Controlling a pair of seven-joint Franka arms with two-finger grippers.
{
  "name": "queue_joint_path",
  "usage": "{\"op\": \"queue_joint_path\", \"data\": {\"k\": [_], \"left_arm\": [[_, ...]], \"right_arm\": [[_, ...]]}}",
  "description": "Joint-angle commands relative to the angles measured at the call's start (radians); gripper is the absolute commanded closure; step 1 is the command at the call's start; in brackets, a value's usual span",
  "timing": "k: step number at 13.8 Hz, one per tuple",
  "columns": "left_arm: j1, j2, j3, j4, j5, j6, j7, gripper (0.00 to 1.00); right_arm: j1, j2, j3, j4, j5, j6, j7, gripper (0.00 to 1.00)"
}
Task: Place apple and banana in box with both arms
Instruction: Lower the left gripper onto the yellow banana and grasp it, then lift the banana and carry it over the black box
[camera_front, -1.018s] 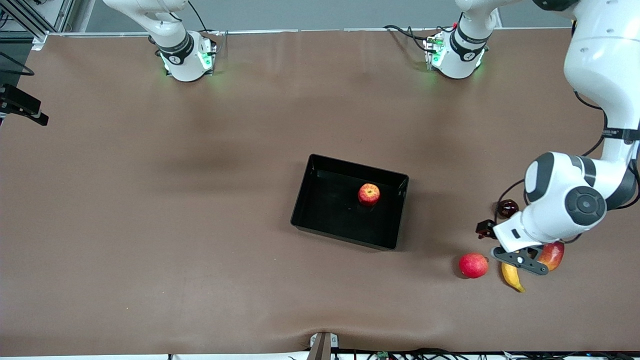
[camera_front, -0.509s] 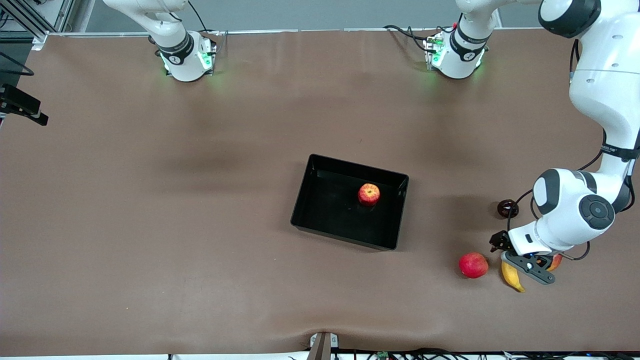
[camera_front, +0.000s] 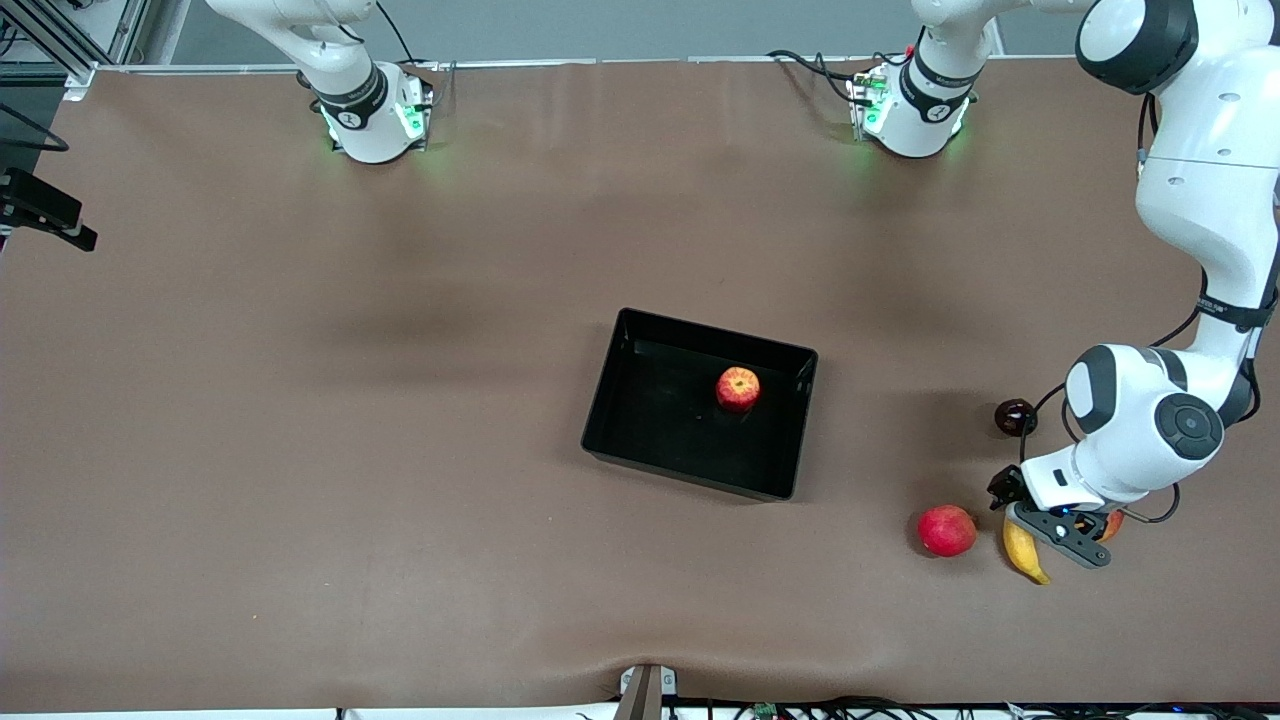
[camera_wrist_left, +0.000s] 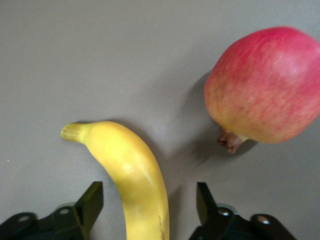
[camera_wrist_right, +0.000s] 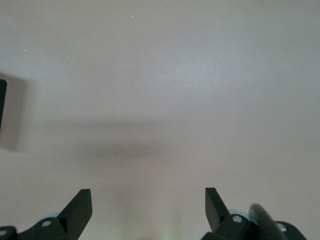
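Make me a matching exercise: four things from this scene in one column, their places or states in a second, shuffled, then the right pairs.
Things:
1. apple
2. banana
3. left hand
4. right hand

Places or states:
A. open over bare table
B. inside the box
C. on the table beside a pink-red round fruit
D. open, a finger on either side of the banana

Pairs: 1-B, 2-C, 3-D, 4-A

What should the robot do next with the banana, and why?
Probably close the left hand on the banana. Its open fingers already sit on either side of the fruit, which lies on the table beside a round pink-red fruit. The apple is already in the box. The right hand waits.
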Motion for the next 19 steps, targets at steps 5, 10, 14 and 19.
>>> {"op": "queue_joint_path", "data": {"k": [5, 10, 14, 19], "left_arm": [[0.007, -0.018, 0.005, -0.019, 0.025, 0.003, 0.009, 0.96], [0.007, -0.185, -0.05, -0.01, 0.002, -0.299, -0.002, 1.0], [-0.007, -0.302, -0.114, -0.011, -0.11, -0.452, -0.12, 1.0], [-0.039, -0.365, -0.281, -0.019, -0.104, -0.566, -0.374, 1.0]], "right_arm": [[-0.021, 0.001, 0.02, 0.007, -0.002, -0.01, 0.015, 0.0], [-0.021, 0.001, 0.02, 0.005, -0.002, -0.01, 0.015, 0.0], [-0.021, 0.001, 0.02, 0.005, -0.002, -0.01, 0.015, 0.0], [-0.023, 0.001, 0.02, 0.005, -0.002, -0.01, 0.015, 0.0]]}}
